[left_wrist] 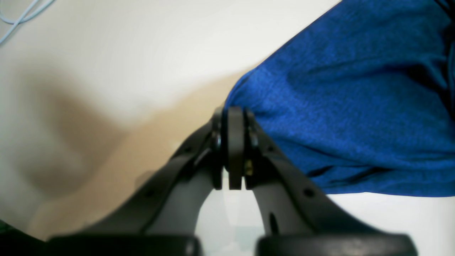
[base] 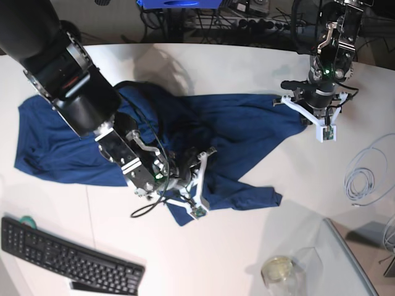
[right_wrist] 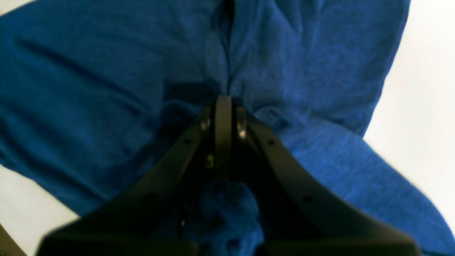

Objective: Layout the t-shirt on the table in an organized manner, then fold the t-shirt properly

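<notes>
I am a two-armed robot working over a wide white table [base: 247,259], and a dark blue t-shirt [base: 241,129] lies spread and rumpled across its middle, stretching from the left side of the overhead view toward the right, with folds and creases throughout. My right gripper [right_wrist: 223,103] sits low over the near middle of the shirt; in its wrist view the jaws are pressed together with blue cloth bunched around and below the tips, so it appears clenched on a fold of the t-shirt, though the blur keeps me from seeing exactly how much fabric is pinched. In the overhead view that arm reaches in from the left, its gripper [base: 196,185] resting on the shirt's lower edge, where a flap of cloth trails toward the front of the table. My left gripper [left_wrist: 234,113] is also closed, its tips meeting right at the corner of the shirt's edge, and it seems to grasp that corner. In the overhead view it sits at the shirt's far right end [base: 311,117], near the table's curved back edge. A black keyboard [base: 68,259] lies on the table at the near left, well apart from the shirt. A coil of pale cable [base: 364,176] rests at the right edge, and a clear container [base: 281,271] stands near the front right.
</notes>
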You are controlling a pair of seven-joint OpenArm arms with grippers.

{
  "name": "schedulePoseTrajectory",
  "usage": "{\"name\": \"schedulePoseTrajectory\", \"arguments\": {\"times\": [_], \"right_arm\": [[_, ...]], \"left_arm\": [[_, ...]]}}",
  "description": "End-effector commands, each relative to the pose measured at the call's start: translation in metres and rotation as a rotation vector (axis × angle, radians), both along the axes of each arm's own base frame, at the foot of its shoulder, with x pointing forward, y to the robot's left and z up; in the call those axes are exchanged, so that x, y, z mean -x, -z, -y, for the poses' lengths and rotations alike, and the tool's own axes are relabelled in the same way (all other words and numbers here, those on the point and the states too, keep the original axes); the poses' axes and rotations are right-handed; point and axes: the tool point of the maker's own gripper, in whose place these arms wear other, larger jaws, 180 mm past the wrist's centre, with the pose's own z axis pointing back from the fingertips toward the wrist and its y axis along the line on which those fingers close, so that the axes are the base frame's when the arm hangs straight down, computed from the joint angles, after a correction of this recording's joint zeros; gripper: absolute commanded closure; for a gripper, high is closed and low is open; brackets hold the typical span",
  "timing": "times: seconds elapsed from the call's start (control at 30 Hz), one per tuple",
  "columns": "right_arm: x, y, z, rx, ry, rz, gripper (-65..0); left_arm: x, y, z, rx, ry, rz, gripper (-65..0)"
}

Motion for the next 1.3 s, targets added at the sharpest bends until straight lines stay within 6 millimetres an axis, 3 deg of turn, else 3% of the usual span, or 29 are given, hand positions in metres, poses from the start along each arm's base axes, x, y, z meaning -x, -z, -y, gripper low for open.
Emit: {"name": "schedulePoseTrajectory", "arguments": {"times": [0.0,0.13,0.2,0.37,0.53,0.63,0.73,0.87,0.97,1.07,1.17,1.27], "right_arm": [[-0.02,-0.039,-0.008,-0.072,0.003,0.082,0.0],[-0.008,-0.087,0.002,-0.148,0.035,0.108,0.0],[0.005,-0.097,0.014,-0.148,0.052,0.091,0.0],[0.073,-0.062,0.033,-0.119,-0.058,0.026,0.0],[0.149,-0.043,0.045,-0.143,-0.179,-0.025,0.0],[0.19,-0.034,0.041,-0.154,-0.283,-0.072,0.0],[0.208,-0.022,0.029,-0.174,-0.307,-0.128,0.0],[0.211,-0.009,0.006,-0.185,-0.35,-0.176,0.0],[0.198,-0.003,-0.016,-0.19,-0.38,-0.193,0.0],[0.176,-0.011,-0.045,-0.229,-0.4,-0.165,0.0],[0.156,-0.016,-0.068,-0.263,-0.41,-0.142,0.0],[0.153,-0.019,-0.088,-0.335,-0.41,-0.12,-0.2]], "left_arm": [[-0.009,-0.012,-0.003,-0.018,0.008,0.049,0.0],[-0.011,-0.013,-0.004,-0.019,0.007,0.052,0.0],[-0.013,-0.015,-0.004,-0.019,0.006,0.058,0.0],[-0.037,-0.03,-0.001,-0.017,0.013,0.115,0.0],[-0.085,-0.067,0.007,0.005,0.018,0.242,0.0],[-0.116,-0.091,0.035,0.032,0.077,0.316,0.0],[-0.137,-0.116,0.079,0.108,0.13,0.394,0.0],[-0.15,-0.145,0.129,0.228,0.158,0.477,0.0],[-0.154,-0.158,0.157,0.317,0.151,0.509,0.0],[-0.156,-0.168,0.171,0.364,0.149,0.533,0.0],[-0.154,-0.185,0.175,0.378,0.149,0.578,0.0],[-0.158,-0.192,0.154,0.349,0.11,0.607,0.0]]}}
